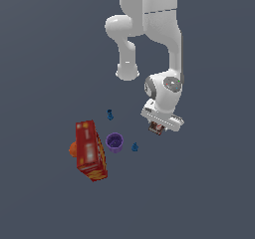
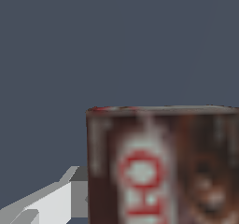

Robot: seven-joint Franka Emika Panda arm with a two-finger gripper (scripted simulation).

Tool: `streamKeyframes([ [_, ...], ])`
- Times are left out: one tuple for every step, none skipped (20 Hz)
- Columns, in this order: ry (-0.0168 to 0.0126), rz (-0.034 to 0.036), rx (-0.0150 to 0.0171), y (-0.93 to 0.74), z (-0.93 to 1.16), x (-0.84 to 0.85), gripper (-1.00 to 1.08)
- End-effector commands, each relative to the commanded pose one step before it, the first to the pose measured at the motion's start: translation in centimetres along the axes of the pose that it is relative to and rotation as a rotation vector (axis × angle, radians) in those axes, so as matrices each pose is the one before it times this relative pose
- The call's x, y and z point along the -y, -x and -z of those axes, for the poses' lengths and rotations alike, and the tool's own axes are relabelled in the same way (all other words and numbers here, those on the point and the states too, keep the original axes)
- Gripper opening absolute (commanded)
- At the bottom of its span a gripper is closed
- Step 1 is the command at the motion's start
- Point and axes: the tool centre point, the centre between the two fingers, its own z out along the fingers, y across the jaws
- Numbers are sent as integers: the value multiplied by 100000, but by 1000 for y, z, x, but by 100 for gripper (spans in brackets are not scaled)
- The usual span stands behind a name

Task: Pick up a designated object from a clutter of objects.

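The gripper (image 1: 158, 127) appears closed on the small brown box (image 2: 163, 167), holding it near the middle of the surface (image 1: 209, 193), apart from the purple cup (image 1: 115, 142) and red carton (image 1: 90, 150). Lift straight up, maintaining firm grip pressure.

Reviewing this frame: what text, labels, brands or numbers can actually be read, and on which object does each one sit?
Small brown box, wrist view: red-and-white label with large red shapes resembling "HO"; too blurred to read with confidence.
Large red carton, exterior view: pale panel and yellow print; too small to read.
Purple cup, blue pieces: no text visible.
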Motion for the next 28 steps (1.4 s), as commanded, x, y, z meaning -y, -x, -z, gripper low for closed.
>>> streamKeyframes([
  [25,-1,16,-70,61,-68,-100],
  [0,0,0,-95,115,-78,-100],
  [0,0,0,-133,162,-110,-100],
  [0,0,0,-171,208,-141,-100],
  [0,0,0,-210,255,-172,-100],
  [0,0,0,-249,303,-205,-100],
  [0,0,0,-289,352,-237,-100],
  [0,0,0,-329,401,-270,-100],
  [0,0,0,-368,449,-301,-100],
  [0,0,0,-406,496,-332,-100],
  [0,0,0,-444,543,-362,-100],
  [0,0,0,-480,588,-391,-100],
  [0,0,0,-515,631,-418,-100],
  [0,0,0,-547,672,-444,-100],
  [0,0,0,-579,712,-468,-100],
  [-21,28,59,-604,737,-483,-100],
  [0,0,0,-640,790,-514,-100],
  [-33,6,35,-670,824,-537,-100],
  [-35,5,34,-693,854,-554,-100],
  [0,0,0,-703,871,-560,-100],
  [-37,5,32,-712,880,-567,-100],
  [-38,4,31,-718,886,-570,-100],
  [0,0,0,-720,892,-569,-100],
  [-39,3,30,-727,895,-574,-100],
  [0,0,0,-727,898,-571,-100],
  [-39,1,30,-735,899,-578,-100],
  [0,0,0,-733,902,-572,-100],
  [0,0,0,-737,903,-573,-100],
])
